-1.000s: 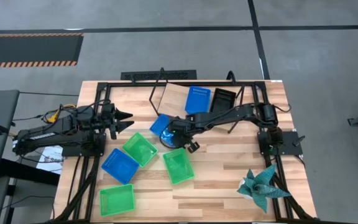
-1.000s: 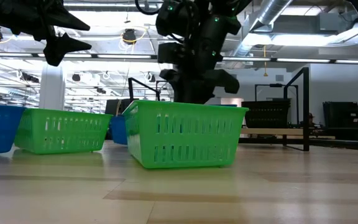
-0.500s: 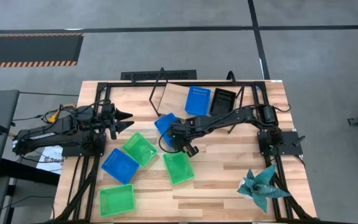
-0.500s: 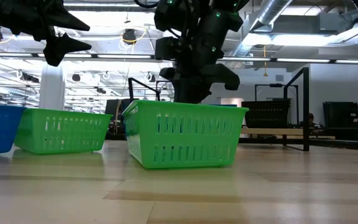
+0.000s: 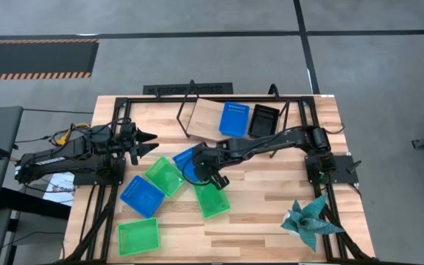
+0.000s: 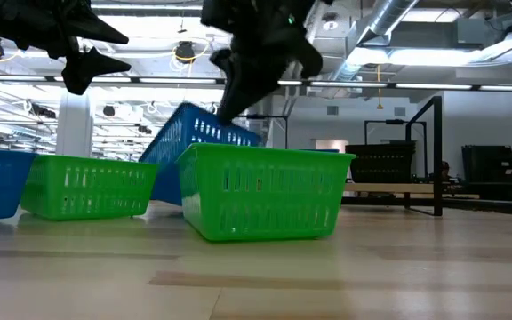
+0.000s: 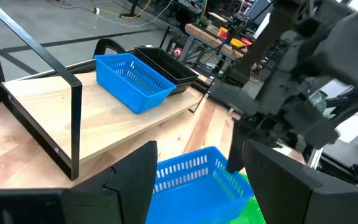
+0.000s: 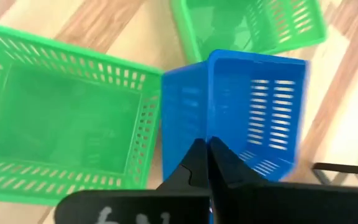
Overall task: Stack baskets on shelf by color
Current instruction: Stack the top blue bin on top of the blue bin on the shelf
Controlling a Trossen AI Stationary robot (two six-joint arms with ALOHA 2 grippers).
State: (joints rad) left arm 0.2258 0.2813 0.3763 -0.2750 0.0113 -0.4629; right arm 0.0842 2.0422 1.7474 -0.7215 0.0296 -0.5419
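The shelf (image 5: 206, 116) stands at the table's far side and carries a blue basket (image 5: 234, 118) and black baskets (image 5: 263, 120) side by side. My right gripper (image 5: 206, 168) is shut on a second blue basket (image 5: 188, 157), which is tilted between the shelf and the green ones. Three green baskets (image 5: 165, 177) (image 5: 212, 198) (image 5: 138, 237) and a third blue basket (image 5: 141, 196) rest flat on the table. My left gripper (image 5: 152, 143) hovers open, left of the held basket. My right gripper pinches the rim of one side wall (image 8: 207, 134) of the blue basket, one finger inside and one outside, coming from above. The basket (image 6: 201, 135) tilts steeply, held side up. Its lower end drops behind the green baskets, so whether it touches the table is hidden.
A teal folded-paper plant (image 5: 309, 219) stands at the near right corner. The shelf's left third (image 5: 205, 112) is bare wood. Black frame bars (image 5: 124, 110) run along the table's left, far and right sides. Bare tabletop lies near and right of the green baskets.
My right gripper has risen and moved a little toward the table's left and near edge, having shut on the blue basket's rim. The blue basket, lying flat behind the green one a second ago, has tipped up steeply on its held side.
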